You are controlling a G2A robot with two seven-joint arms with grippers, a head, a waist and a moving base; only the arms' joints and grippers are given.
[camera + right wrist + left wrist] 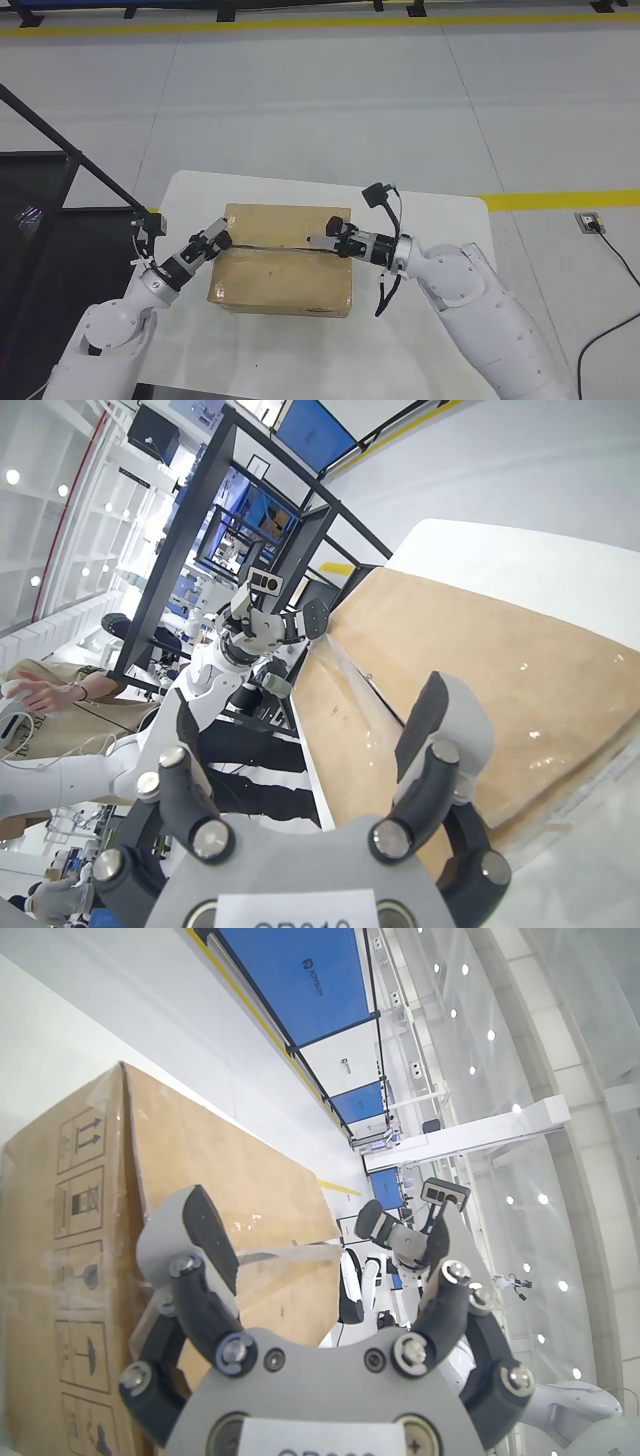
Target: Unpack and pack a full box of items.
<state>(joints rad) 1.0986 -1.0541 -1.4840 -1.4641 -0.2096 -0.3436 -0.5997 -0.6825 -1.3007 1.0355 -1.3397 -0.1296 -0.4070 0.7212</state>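
A closed brown cardboard box (285,280) stands in the middle of the white table (420,210), a taped seam running across its top flaps. My left gripper (217,240) is open at the left end of that seam, one finger (210,1233) over the box top (225,1163) and the other off its edge. My right gripper (328,241) is open at the right end of the seam, one pad (420,720) above the box top (475,650). Each wrist view shows the other gripper across the box, the right one (372,1220) and the left one (312,620). The box's contents are hidden.
A black metal frame (60,170) stands just left of the table. Bare table surface (500,545) lies behind the box and to its right. The box's side carries handling symbols (80,1208).
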